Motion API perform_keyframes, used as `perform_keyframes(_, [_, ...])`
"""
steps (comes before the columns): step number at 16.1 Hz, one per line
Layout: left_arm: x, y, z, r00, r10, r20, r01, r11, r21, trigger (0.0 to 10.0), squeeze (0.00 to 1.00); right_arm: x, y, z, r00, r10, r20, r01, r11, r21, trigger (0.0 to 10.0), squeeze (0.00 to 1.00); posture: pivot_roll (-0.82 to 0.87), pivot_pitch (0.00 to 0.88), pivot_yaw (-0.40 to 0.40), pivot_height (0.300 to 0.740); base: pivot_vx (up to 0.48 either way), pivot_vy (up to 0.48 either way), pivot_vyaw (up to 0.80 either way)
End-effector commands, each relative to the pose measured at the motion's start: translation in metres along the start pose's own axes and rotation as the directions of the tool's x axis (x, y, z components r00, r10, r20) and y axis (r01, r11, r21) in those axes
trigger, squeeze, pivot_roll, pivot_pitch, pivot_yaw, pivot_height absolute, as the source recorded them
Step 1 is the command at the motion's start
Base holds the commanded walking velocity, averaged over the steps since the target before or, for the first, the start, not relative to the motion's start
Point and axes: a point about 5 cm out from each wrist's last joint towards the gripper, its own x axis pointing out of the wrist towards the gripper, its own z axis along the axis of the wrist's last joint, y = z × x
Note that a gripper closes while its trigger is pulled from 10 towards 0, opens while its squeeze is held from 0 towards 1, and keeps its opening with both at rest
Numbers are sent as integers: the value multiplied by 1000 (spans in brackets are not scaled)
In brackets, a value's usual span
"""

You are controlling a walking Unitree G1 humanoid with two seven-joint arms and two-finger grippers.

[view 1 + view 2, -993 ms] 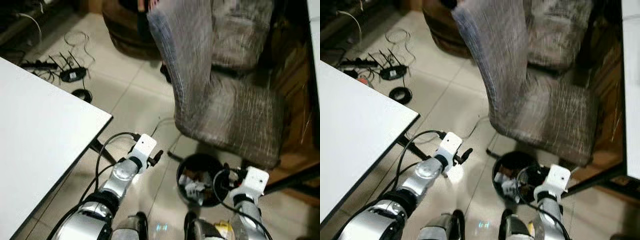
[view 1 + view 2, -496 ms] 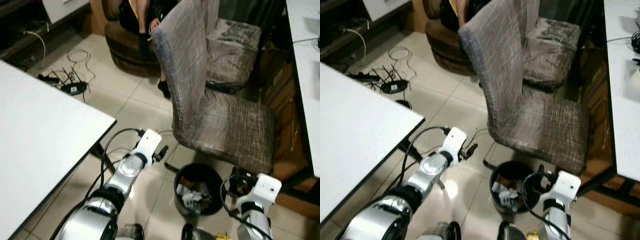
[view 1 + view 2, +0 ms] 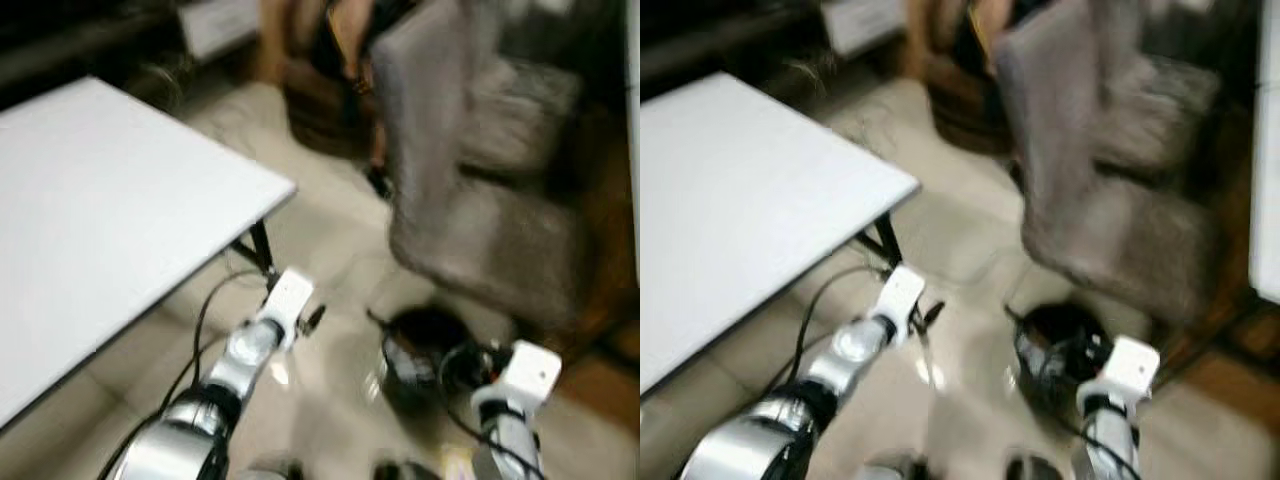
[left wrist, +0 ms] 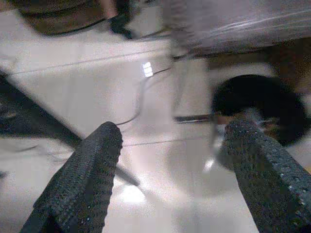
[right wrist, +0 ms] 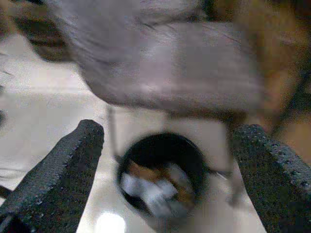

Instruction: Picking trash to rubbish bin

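A round black rubbish bin [image 3: 425, 345] stands on the tiled floor below a grey chair; crumpled white and brown trash [image 5: 158, 187] lies inside it. My right gripper [image 5: 170, 174] is open above the bin with nothing between its fingers. My left gripper [image 4: 172, 170] is open over bare floor to the left of the bin [image 4: 260, 109], and holds nothing. The head views are blurred.
A white table [image 3: 110, 210] fills the left side, its dark leg [image 3: 262, 255] near my left arm. The grey fabric chair [image 3: 470, 170] stands behind the bin. A person sits on a brown seat [image 3: 335, 60] at the back. A thin cable [image 4: 141, 97] lies on the tiles.
The head camera has swung, so the whole scene shifted right and blurred; the table now takes up more of the view. Both grippers stay open and hold nothing.
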Motion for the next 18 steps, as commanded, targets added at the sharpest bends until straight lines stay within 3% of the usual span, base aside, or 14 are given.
perform_keyframes(1, [-1,1,-3,1000,4,-10,-4,1000,7,10000,0,-1,-1,-1,1000,-13,-15,13,1000,11,10000,0,35,114,26,740,-364,0,0])
perform_keyframes(12, [-3,3,-8,999,15,-33,-15,1000,26,10000,0,4,0,-7,998,-9,-54,10,1000,12,10000,0,50,113,22,740,-339,0,0])
perform_keyframes(18, [-7,14,-19,990,100,-96,-96,994,44,10000,0,7,-2,-19,994,8,-105,-11,1000,-20,10000,0,42,95,12,740,0,0,0])
